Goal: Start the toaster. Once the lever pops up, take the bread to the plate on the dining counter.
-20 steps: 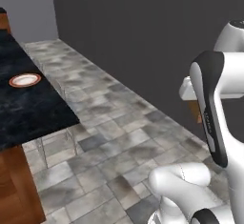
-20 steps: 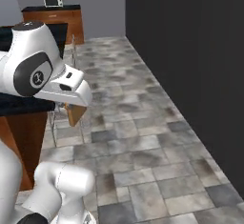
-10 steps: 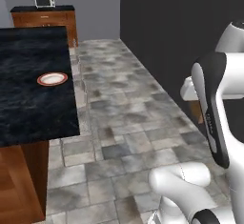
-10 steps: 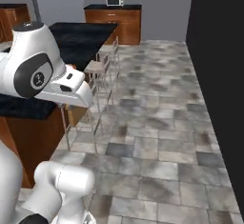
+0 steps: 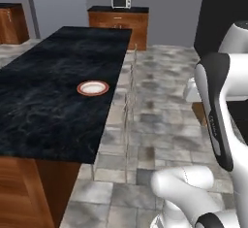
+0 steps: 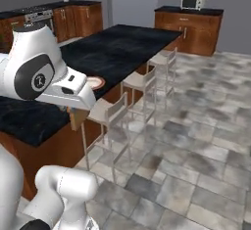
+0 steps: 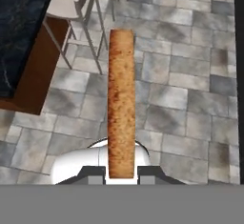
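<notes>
The bread [image 7: 121,99], a golden-brown slice seen edge-on, stands upright between my fingertips, and my gripper [image 7: 121,173] is shut on it. From the right base view the bread [image 6: 76,120] hangs under the white hand, just off the near edge of the dining counter [image 6: 117,48]. The plate [image 5: 92,88], white with an orange-red rim, lies on the black marble dining counter [image 5: 48,101] near its right edge; in the right base view the plate [image 6: 98,82] peeks out behind the hand. The toaster is out of view.
Three pale stools [image 6: 115,111] line the counter's floor side, one below the hand [image 7: 71,4]. A microwave [image 5: 122,0] sits on wooden cabinets at the back. Grey stone floor [image 6: 196,126] opens to the right. A dark wall [image 5: 223,8] rises at far right.
The whole picture has swung as the base turned: the dining counter and plate now sit nearer the middle and closer. The gripper has stayed shut on the bread.
</notes>
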Motion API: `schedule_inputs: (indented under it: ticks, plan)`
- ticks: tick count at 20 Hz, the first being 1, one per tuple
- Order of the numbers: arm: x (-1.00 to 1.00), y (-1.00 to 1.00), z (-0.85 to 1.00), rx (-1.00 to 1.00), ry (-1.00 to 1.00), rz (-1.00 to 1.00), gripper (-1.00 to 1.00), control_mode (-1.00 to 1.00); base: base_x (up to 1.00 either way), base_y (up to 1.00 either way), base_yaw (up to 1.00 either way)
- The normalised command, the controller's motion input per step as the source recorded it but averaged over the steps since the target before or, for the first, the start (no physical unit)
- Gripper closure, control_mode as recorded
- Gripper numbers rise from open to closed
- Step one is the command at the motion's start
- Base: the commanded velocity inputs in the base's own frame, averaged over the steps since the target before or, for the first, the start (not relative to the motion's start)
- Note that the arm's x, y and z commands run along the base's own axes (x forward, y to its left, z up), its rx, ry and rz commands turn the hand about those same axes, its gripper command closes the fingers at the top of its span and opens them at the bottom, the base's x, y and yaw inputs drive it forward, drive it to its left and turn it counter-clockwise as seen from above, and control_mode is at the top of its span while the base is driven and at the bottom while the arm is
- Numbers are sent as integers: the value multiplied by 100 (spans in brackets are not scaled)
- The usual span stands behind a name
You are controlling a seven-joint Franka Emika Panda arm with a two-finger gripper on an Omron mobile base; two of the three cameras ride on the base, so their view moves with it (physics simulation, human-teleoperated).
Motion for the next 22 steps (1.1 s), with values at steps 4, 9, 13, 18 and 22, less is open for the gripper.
schedule_inputs:
  ticks: [4, 9, 13, 18, 22]
  plan:
    - [0, 0, 0, 0, 0, 0, 100, 100, 95, -58, 59]
    - [0, 0, 0, 0, 0, 0, 100, 100, 87, -62, 59]
    - [0, 0, 0, 0, 0, 0, 100, 100, 84, -67, 56]
    - [0, 0, 0, 0, 0, 0, 100, 100, 80, -66, 57]
    - [0, 0, 0, 0, 0, 0, 100, 100, 33, -47, 57]
